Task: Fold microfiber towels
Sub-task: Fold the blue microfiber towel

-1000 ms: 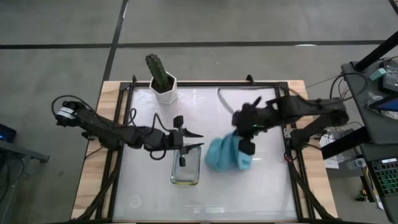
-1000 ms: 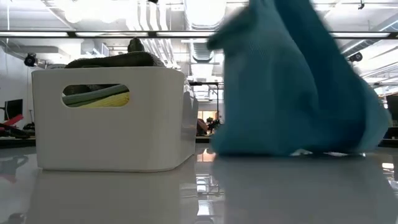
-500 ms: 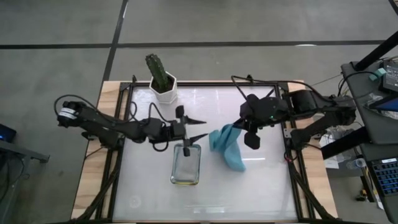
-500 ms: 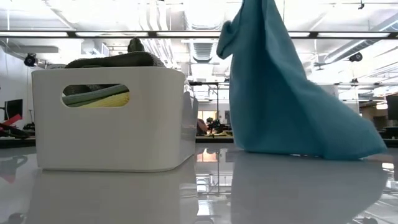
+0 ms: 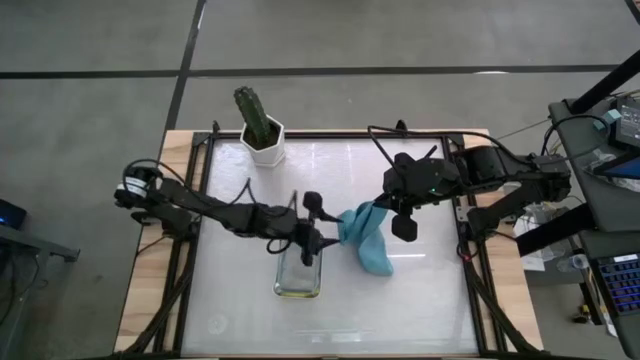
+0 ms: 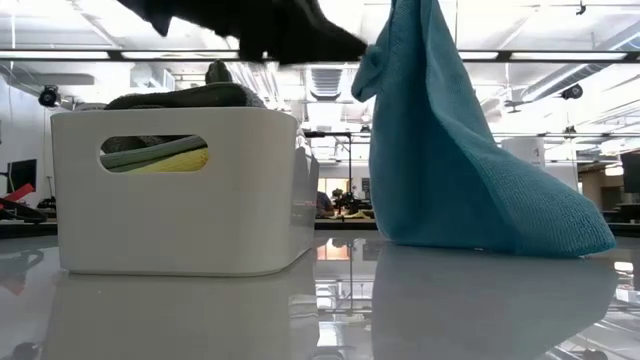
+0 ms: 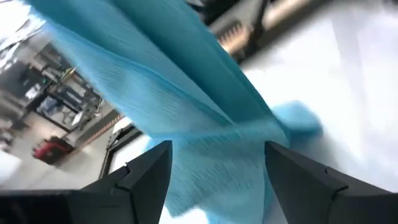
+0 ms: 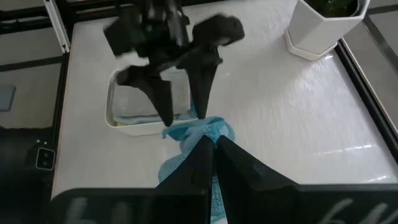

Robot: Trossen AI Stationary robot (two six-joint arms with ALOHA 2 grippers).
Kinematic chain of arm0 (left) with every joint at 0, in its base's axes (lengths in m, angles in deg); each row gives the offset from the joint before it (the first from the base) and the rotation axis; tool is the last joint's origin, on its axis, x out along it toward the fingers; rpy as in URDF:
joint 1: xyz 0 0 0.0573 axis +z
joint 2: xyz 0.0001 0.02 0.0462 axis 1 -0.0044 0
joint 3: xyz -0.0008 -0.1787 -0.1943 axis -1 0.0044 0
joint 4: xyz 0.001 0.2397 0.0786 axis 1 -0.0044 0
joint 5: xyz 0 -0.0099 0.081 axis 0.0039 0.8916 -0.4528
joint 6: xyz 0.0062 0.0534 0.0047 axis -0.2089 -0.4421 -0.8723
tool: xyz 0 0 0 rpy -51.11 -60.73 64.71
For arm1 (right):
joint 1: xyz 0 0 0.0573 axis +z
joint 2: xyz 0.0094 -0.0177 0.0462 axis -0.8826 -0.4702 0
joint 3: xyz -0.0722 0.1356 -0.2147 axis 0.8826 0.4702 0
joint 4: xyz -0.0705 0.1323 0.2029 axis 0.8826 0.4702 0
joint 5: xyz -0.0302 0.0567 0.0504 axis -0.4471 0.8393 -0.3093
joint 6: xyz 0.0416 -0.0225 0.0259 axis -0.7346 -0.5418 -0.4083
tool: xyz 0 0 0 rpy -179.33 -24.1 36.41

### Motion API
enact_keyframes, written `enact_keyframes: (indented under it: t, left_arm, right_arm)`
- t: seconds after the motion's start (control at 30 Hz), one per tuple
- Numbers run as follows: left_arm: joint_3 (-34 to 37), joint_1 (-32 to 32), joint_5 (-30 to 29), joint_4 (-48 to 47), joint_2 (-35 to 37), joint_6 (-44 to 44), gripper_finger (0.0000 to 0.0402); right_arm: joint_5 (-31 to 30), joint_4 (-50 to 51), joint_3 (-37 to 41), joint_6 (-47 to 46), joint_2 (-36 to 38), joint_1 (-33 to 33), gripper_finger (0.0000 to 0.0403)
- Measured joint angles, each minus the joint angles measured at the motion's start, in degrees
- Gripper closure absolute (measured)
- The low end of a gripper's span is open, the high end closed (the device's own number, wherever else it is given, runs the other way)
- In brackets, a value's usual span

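Note:
A blue microfiber towel (image 5: 368,238) hangs from my right gripper (image 5: 384,207), which is shut on its top, right of the table's middle. The towel's lower end (image 6: 520,235) lies on the table. My left gripper (image 5: 326,228) stands open just left of the towel, above the tray's far end. Its two fingers (image 7: 147,175) sit on either side of the towel's hanging upper edge (image 8: 188,129). The white tray (image 5: 298,268) holds folded towels: a grey one (image 6: 190,97) on top, green and yellow (image 6: 160,157) showing through the handle slot. My right gripper pinches the bunched top of the blue towel (image 8: 200,133) between its two fingers (image 8: 231,157), coming from the table's right side and slanting down. The towel hangs below, spreading out to its lower end on the table. I cannot tell whether my left gripper touches the towel.
A potted cactus in a white pot (image 5: 261,128) stands at the far edge, left of the middle. The tray (image 6: 180,190) sits close to the towel's left. Bare white table (image 5: 420,300) lies near and to the right.
My right gripper has raised the blue towel, which it already held up, a little higher, so it now hangs drawn out with only its lower end down. My left gripper has opened wider and moved toward the table's right edge, up to the towel's hanging edge.

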Motion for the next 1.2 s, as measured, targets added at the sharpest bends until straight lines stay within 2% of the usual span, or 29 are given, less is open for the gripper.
enact_keyframes:
  t: [0.07, 0.2, 0.37, 0.57, 0.7, 0.87, 0.97, 1.13, 1.2]
  left_arm:
    - [0.2, -0.1, -1.2, -1.5, -0.9, -3.8, 0.0162]
    - [0.2, -0.4, -3.0, -0.4, -2.3, -5.3, 0.0162]
    - [0.2, -0.9, -12.4, 4.7, -5.2, -5.5, 0.0162]
    - [-0.3, -2.2, -11.7, 9.4, -6.8, -5.7, 0.0170]
    - [-0.2, -3.6, -11.7, 9.2, -6.1, -5.8, 0.0227]
    - [-0.2, -4.9, -11.7, 9.1, -3.5, -7.7, 0.0375]
    - [-0.2, -5.8, -13.8, 9.1, -0.9, -7.4, 0.0389]
    - [-0.1, -6.9, -18.8, 8.6, 5.2, -5.9, 0.0400]
    - [-0.2, -6.9, -18.9, 7.4, 8.0, -4.8, 0.0400]
  right_arm:
    - [0.0, 0.0, 0.0, 0.3, 0.0, 0.0, 0.0394]
    - [0.0, 0.0, 0.0, 0.4, -0.3, 0.0, 0.0394]
    - [0.0, 0.0, 0.0, 1.8, -0.8, 0.0, 0.0394]
    - [0.0, 0.0, 0.0, 1.9, -1.5, 0.0, 0.0394]
    - [0.0, 0.1, 0.0, 1.7, -1.5, 0.0, 0.0394]
    - [0.0, 1.1, 0.0, 1.5, -1.4, 0.0, 0.0394]
    - [0.4, 1.3, 0.5, 1.4, -1.4, 1.0, 0.0394]
    - [11.2, 3.6, 3.3, 4.2, -1.4, 3.5, 0.0394]
    - [11.4, 4.4, 4.2, 5.3, -1.2, 4.4, 0.0394]
